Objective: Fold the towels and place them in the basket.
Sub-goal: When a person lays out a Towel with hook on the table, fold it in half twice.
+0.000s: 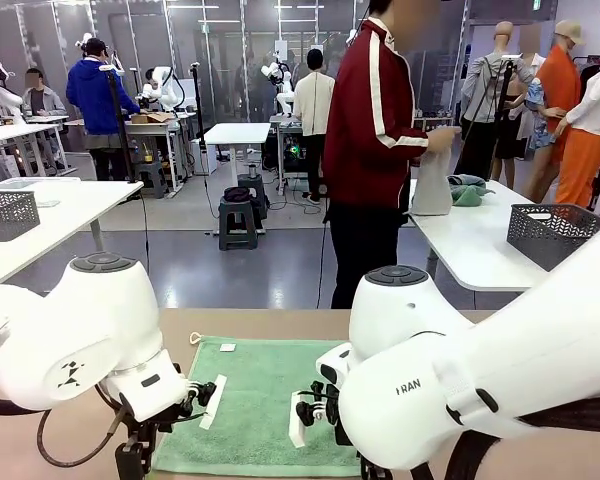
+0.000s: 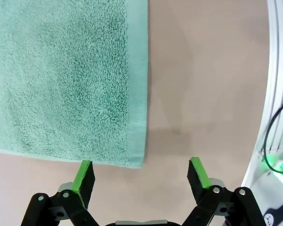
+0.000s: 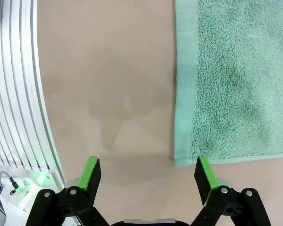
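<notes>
Mint-green terry, the towel [image 1: 265, 400] lies flat and unfolded on the tan surface [image 3: 108, 70] between the two arms, its little white label [image 1: 227, 347] near the far edge. The left hand [image 2: 141, 165] and the right hand [image 3: 147, 162] both stand wide open and empty. Each is poised at a near corner, one finger at the towel's edge, the other over bare surface. A pinch here may catch only the thin flat-woven hem and slip. The looped pile looks soft and limp, so uneven lifts would likely skew the fold.
</notes>
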`<state>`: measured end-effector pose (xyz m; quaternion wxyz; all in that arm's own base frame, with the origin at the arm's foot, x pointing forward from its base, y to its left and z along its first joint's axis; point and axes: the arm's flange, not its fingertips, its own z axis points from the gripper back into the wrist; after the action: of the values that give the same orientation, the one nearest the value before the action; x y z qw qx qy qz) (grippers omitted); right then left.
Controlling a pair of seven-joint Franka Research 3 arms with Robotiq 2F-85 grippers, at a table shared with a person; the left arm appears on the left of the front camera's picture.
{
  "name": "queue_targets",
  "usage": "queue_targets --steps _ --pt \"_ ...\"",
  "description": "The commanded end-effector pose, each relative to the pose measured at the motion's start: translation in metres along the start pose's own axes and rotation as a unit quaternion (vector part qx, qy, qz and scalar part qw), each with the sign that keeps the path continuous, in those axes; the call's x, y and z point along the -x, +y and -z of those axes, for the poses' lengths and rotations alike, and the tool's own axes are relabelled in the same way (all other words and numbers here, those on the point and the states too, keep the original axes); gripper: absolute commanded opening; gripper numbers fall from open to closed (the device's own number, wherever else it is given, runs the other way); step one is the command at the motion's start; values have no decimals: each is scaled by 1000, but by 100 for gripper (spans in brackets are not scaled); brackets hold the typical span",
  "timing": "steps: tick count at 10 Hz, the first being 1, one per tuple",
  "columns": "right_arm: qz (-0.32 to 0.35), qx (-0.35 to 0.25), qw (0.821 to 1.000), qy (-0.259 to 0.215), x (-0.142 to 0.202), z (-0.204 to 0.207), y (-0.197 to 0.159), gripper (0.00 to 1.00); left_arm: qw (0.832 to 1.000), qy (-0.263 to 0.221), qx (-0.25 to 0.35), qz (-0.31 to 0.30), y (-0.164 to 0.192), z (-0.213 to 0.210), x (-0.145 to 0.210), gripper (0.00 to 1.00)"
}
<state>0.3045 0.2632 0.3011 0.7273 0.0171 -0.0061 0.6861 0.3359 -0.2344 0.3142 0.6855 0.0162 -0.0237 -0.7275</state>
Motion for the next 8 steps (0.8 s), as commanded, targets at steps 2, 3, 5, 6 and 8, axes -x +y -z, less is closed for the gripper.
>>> queue_targets --steps 2,3,5,6,8 --pt "4 18 1000 2 6 11 7 100 1000 -1 -15 17 -30 19 24 100" --pt "5 18 1000 3 7 13 7 100 1000 0 -15 16 -30 22 25 100" --pt "11 31 999 3 7 14 6 100 1000 1 -15 16 -31 28 28 100" --pt "12 37 999 4 6 14 5 100 1000 0 -16 18 -31 29 29 100" --pt "14 41 999 5 6 17 5 100 1000 -2 -16 20 -32 31 31 100"
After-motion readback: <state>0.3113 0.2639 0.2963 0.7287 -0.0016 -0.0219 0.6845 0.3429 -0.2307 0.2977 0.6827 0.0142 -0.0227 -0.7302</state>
